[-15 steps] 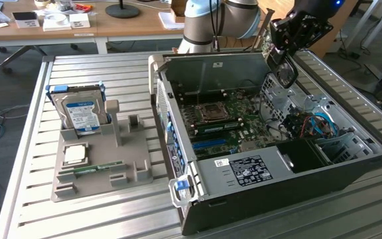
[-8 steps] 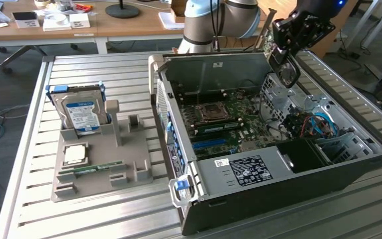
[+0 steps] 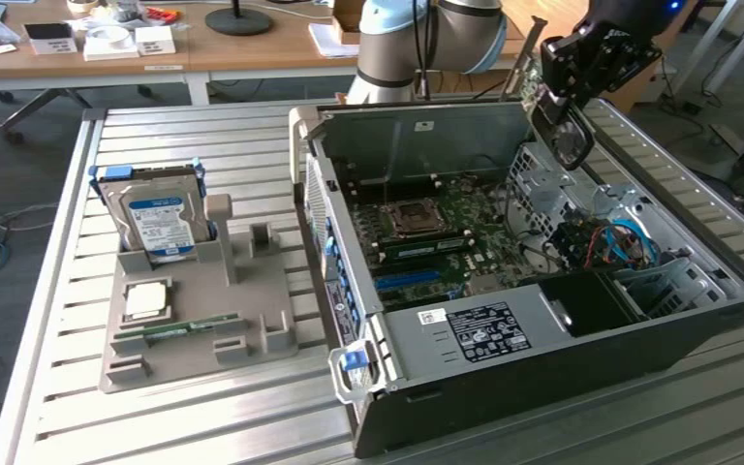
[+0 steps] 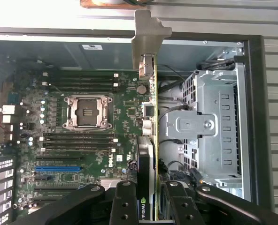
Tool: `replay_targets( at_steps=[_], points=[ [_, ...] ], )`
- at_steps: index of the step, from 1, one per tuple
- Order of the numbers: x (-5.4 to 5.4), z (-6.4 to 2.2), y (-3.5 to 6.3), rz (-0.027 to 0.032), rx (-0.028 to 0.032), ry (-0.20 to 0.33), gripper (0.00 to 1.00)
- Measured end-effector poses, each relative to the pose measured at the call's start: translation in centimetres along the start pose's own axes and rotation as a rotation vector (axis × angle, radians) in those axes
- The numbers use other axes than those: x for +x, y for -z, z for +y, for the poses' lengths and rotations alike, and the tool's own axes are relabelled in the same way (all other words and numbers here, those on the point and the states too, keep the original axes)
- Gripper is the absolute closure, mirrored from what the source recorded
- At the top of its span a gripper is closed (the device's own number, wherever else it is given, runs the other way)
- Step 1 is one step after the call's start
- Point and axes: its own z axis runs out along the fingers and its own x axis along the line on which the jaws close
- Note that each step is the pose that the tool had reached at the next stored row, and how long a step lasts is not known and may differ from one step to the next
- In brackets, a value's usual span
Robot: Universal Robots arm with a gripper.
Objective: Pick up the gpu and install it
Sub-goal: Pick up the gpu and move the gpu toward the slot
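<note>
My gripper (image 3: 569,95) hangs above the far right corner of the open computer case (image 3: 502,358), shut on the gpu (image 3: 564,134). The card is held on edge, its black round fan facing the exterior view's left. In the wrist view the gpu (image 4: 151,117) appears edge-on between the black fingers (image 4: 125,201), with its metal end bracket (image 4: 147,33) pointing away from the wrist. It hovers over the motherboard (image 4: 82,131), clear of it. The blue slot (image 4: 57,168) lies off to one side of the card.
A silver drive cage (image 4: 214,126) sits beside the card inside the case. On the slatted metal table (image 3: 230,136) a grey holder (image 3: 198,339) carries a blue-labelled hard drive (image 3: 159,218), a processor chip (image 3: 146,300) and a RAM stick (image 3: 178,329). A cluttered desk (image 3: 256,48) stands behind.
</note>
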Motion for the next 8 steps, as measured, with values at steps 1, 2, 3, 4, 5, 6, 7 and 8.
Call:
replay_targets(
  at_steps=[1,2,3,4,5,6,7,8],
  points=[
    [-0.14,0.0,-0.01,0.0,0.0,0.0,0.73],
    [-0.25,0.01,-0.01,0.0001,0.0,0.0,0.73],
    [-0.29,0.01,-0.01,0.0,0.0001,0.0,0.73],
    [-0.29,0.01,-0.01,0.0,0.0001,0.0,0.73],
    [-0.29,0.0,-0.01,0.0,0.0,0.0,0.73],
    [-0.29,0.01,0.0,0.0,0.0001,0.0,0.73],
    [-0.29,0.0,-0.01,0.0,0.0001,0.0,0.73],
    [-0.29,0.01,0.0,0.0,0.0001,0.0,0.73]
  ],
)
